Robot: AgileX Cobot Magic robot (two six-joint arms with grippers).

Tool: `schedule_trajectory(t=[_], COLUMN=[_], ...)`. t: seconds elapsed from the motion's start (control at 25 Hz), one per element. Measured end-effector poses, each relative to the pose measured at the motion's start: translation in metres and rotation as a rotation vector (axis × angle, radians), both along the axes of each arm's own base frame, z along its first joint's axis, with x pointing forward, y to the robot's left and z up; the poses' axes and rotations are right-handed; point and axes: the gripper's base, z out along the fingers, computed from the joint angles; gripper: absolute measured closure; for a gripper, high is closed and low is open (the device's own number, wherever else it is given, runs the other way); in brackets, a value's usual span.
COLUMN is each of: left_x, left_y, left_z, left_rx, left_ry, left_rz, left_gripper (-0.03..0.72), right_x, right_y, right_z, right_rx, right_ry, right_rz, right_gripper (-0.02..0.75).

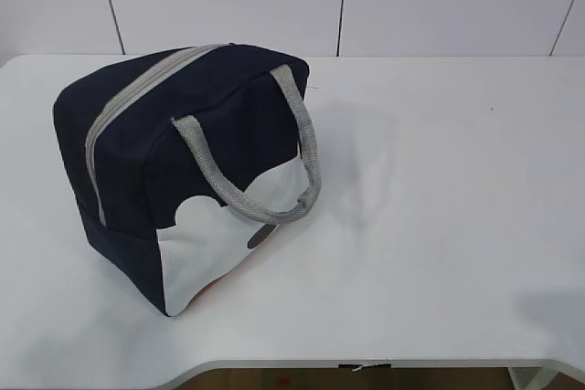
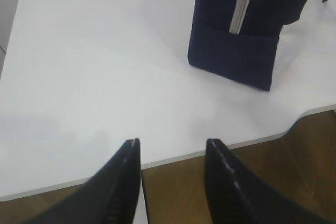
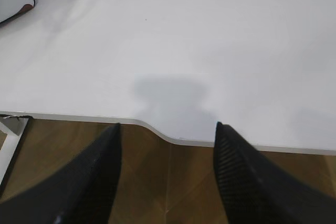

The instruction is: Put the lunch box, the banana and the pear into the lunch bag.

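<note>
Only the lunch bag [image 1: 183,171] stands on the white table [image 1: 439,226], left of the middle, zipped shut, its grey handle [image 1: 274,162] drooping over the white panel. No readable writing shows. Left gripper [image 2: 172,148] and right gripper [image 3: 167,129] hang open over the table's near edge.

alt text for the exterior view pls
A navy lunch bag with a white lower panel and grey handles sits zipped shut on the left of a white table. No fruit, lunch box or gripper is visible in this view.
</note>
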Motion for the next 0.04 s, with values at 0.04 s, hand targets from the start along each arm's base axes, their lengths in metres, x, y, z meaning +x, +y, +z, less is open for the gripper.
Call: schedule_trajectory(t=[0.04], left_x=[0.0000], left_y=[0.0000], left_z=[0.0000], left_rx=[0.000], left_ry=[0.000], left_rz=[0.000], left_gripper=[0.380], right_x=[0.0000], right_y=[0.0000], right_z=[0.0000], right_rx=[0.000], right_ry=[0.000], right_rz=[0.000], right_gripper=[0.286])
